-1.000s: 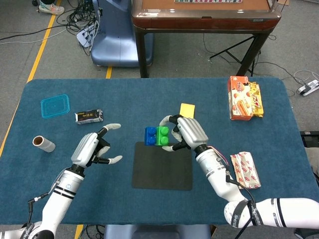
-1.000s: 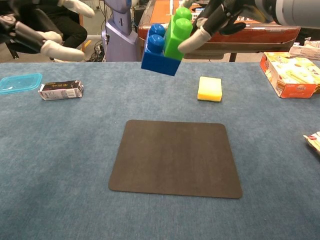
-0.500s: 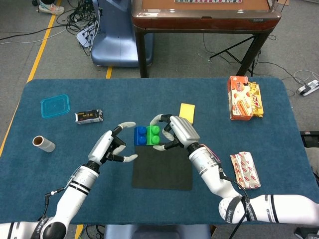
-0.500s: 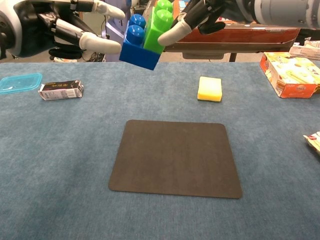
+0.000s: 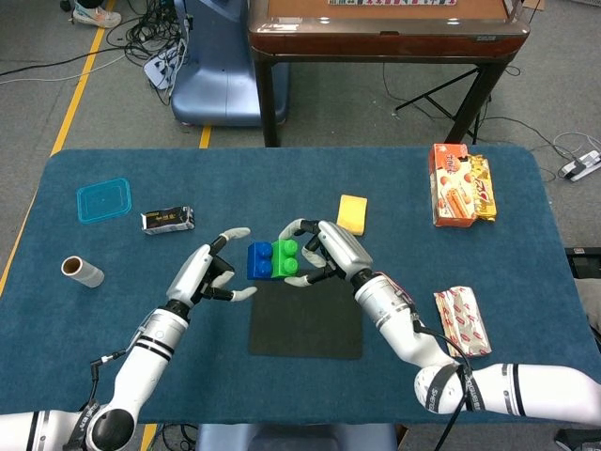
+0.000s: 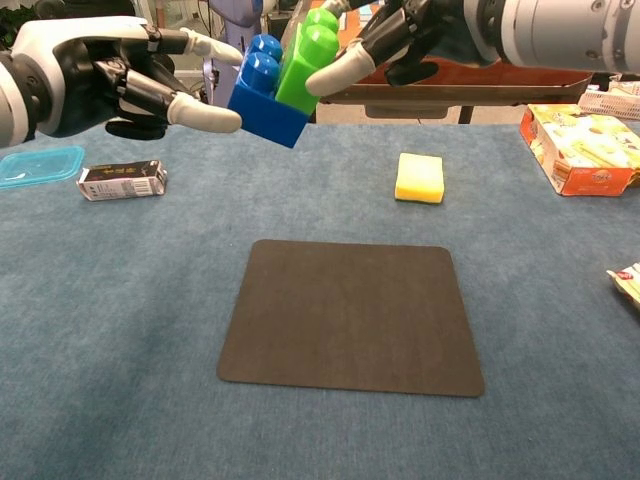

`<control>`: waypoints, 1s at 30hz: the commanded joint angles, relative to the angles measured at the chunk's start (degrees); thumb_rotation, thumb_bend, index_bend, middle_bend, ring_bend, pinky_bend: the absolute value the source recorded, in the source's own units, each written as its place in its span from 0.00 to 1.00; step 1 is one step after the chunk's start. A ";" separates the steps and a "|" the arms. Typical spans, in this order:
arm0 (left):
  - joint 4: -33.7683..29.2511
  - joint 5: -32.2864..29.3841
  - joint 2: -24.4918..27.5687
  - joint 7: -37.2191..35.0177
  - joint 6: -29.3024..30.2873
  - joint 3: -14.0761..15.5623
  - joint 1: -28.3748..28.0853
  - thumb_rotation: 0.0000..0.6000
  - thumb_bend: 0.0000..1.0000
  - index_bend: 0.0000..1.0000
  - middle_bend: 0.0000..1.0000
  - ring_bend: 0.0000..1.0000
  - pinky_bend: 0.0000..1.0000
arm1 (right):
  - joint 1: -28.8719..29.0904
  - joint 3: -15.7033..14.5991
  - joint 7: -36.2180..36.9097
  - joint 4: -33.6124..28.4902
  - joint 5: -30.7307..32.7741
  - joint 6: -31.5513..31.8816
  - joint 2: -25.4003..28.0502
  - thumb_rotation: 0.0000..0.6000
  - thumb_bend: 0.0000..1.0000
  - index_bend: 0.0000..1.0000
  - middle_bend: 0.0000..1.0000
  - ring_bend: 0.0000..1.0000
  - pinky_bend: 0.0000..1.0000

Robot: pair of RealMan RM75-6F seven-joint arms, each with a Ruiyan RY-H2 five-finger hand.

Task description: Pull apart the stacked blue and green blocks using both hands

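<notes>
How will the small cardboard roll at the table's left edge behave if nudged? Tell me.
The small brown cardboard roll lies on its side, so it would probably roll. It looks hollow, so likely light and easily crushed. The blue cloth-covered table might slow it.

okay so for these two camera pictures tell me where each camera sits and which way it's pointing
Head view: sits high, looking down on the blue table; both forearms show, left robot hand beside the blue block, right robot hand holding the green block.
Chest view: sits low at the table's near edge, looking across it; the robot hands and parts of both forearms show, at the top, above the black mat.
Shared: both hands, the joined blocks, mat, yellow sponge.
</notes>
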 commanded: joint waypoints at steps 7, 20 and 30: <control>1.22 0.36 -1.09 -0.59 0.89 0.28 -0.25 1.00 0.01 0.35 1.00 1.00 1.00 | 0.13 -0.35 1.66 0.27 0.04 -1.60 0.67 1.00 0.43 0.65 1.00 1.00 1.00; 1.89 -1.05 -1.06 -2.16 -0.67 0.40 -0.54 1.00 0.01 0.46 1.00 1.00 1.00 | 0.42 -0.75 4.15 0.80 -0.34 -3.97 1.26 1.00 0.43 0.65 1.00 1.00 1.00; 1.27 -2.03 1.27 -7.88 -5.61 -0.69 -0.16 1.00 0.01 0.54 1.00 1.00 1.00 | 0.84 -1.29 5.36 1.45 -0.51 -5.26 1.48 1.00 0.43 0.65 1.00 1.00 1.00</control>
